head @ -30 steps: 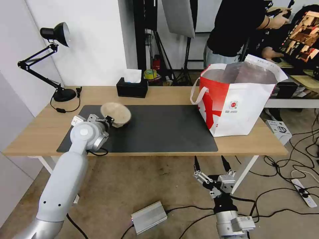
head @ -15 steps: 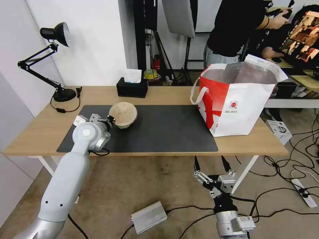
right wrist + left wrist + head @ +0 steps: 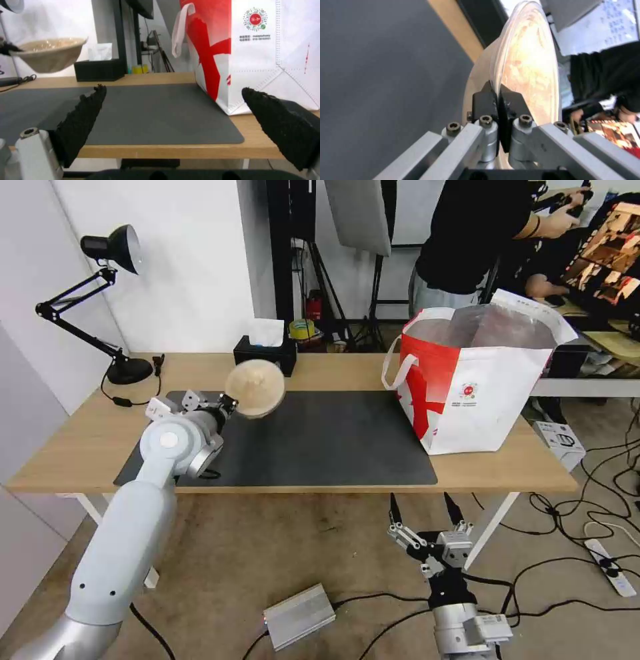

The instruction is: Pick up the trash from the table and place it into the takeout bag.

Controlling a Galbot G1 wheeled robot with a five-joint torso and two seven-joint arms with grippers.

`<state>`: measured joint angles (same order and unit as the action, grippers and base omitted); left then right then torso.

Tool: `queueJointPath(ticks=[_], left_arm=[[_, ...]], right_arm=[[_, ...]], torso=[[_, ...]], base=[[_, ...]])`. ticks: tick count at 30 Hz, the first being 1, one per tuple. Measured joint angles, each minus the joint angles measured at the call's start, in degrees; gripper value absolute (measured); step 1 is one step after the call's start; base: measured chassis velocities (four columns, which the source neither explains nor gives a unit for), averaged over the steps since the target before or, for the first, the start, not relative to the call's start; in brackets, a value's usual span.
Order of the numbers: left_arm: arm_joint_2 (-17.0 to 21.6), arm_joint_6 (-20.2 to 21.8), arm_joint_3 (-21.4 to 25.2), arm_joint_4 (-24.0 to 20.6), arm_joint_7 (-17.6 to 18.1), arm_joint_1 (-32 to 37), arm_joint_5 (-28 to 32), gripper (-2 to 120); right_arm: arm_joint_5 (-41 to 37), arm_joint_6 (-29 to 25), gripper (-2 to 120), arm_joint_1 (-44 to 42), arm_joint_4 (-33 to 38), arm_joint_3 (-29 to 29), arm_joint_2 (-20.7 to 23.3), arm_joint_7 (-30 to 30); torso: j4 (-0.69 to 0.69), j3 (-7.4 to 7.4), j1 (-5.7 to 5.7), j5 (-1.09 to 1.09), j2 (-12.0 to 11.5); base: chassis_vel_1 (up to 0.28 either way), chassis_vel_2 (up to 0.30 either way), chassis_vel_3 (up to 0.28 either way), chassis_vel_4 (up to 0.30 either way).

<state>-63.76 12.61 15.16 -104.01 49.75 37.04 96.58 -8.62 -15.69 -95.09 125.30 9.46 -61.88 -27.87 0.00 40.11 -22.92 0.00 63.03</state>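
The left gripper (image 3: pixel 227 407) is holding the beige bowl (image 3: pixel 255 388) by its rim, fingers (image 3: pixel 485 103) clenched on either side of the bowl wall. Against the head views of a second and half a second ago, the bowl is now riding higher and farther toward 1 o'clock: then it was low over the grey mat (image 3: pixel 320 437) near its 9 o'clock end, now it is hanging clear of the mat, its outline overlapping the black tissue box (image 3: pixel 267 355) behind. Judgement: the lift is done and the carry toward the takeout bag (image 3: pixel 477 380) is under way, with most of the crossing outstanding.

The bowl is being carried tilted. In the right wrist view (image 3: pixel 50 56) its mouth is facing mostly upward, rim dipping slightly toward the gripped side; from the head it is showing its open mouth and inside. Being round, it has no long axis along the tabletop (image 3: pixel 347 370); its own axis is standing near upright, leaning.

The takeout bag is standing open at the 3 o'clock end of the tabletop, mouth up, foil lining showing, well apart from the bowl. No other trash is appearing on the tabletop.

The right gripper (image 3: pixel 427 520) is hanging parked below the tabletop's front edge, fingers (image 3: pixel 83 112) spread wide and holding nothing.
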Motion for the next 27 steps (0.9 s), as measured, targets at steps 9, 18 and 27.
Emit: queueJointPath(ticks=[9, 18, 27], left_arm=[[3.0, -2.4, -6.5, -0.2, -6.9, -6.1, 0.8, 0], [1.0, -4.1, -15.3, 5.7, -12.9, -18.4, 1.2, 0], [-4.0, -5.5, -24.3, 15.5, -17.1, -27.6, 0.6, 0]], right_arm=[[0.0, 0.0, 100, 0.0, 0.0, 0.0, 0.0, 0.0], [0.0, 0.0, 100, 0.0, 0.0, 0.0, 0.0, 0.0], [0.0, 0.0, 100, 0.0, 0.0, 0.0, 0.0, 0.0]], torso=[[0.01, 0.00, 0.00, 0.00, 0.0], [0.00, 0.00, 0.00, 0.01, 0.0], [0.00, 0.01, 0.00, 0.01, 0.0]], base=[[0.000, 0.000, 0.000, 0.000], [0.000, 0.000, 0.000, 0.000], [0.000, 0.000, 0.000, 0.000]])
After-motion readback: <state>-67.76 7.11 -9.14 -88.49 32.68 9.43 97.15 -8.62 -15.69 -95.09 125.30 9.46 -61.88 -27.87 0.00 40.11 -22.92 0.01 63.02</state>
